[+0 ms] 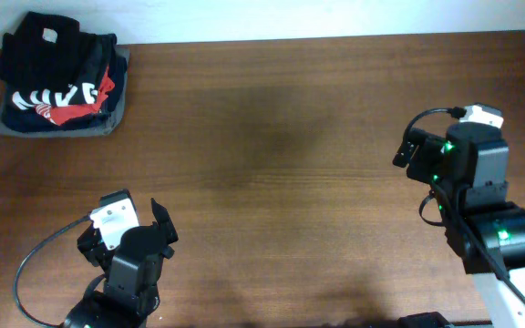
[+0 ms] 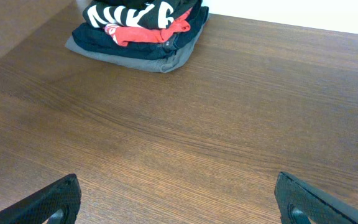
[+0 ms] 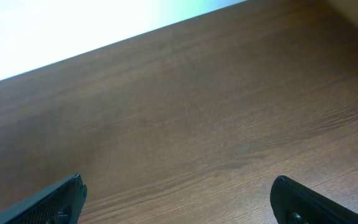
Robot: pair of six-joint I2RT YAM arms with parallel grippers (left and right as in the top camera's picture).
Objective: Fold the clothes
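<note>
From overhead, the clothes (image 1: 48, 46), a plain black garment, sit bunched on top of a pile in the far-left corner of the worktop (image 1: 290, 137). They rest on a lettered top (image 1: 62, 96) with red print, which lies on a grey garment (image 1: 53, 130). The left claw (image 1: 158, 232) is near the front edge and the right claw (image 1: 413, 150) is out at the right side. Both are well away from the pile, spread open and holding nothing. Nothing is laid out flat, so folding looks either not yet begun or already finished and stacked. If it has not begun, the next move is for the left arm to reach into that corner, pinch only the top black layer and bring it to the bare middle. A small pale neck label (image 1: 49, 36) shows on the clothes, but its print is too small to read. In the left wrist view, the left claw (image 2: 176, 199) gapes over bare wood. Beyond it are the lettered top (image 2: 129, 12) and the grey garment (image 2: 160, 62); the big white letters are creased and cropped, so they cannot be read. In the right wrist view, the right claw (image 3: 176, 199) stands wide over bare wood, with no fabric or writing in sight.
</note>
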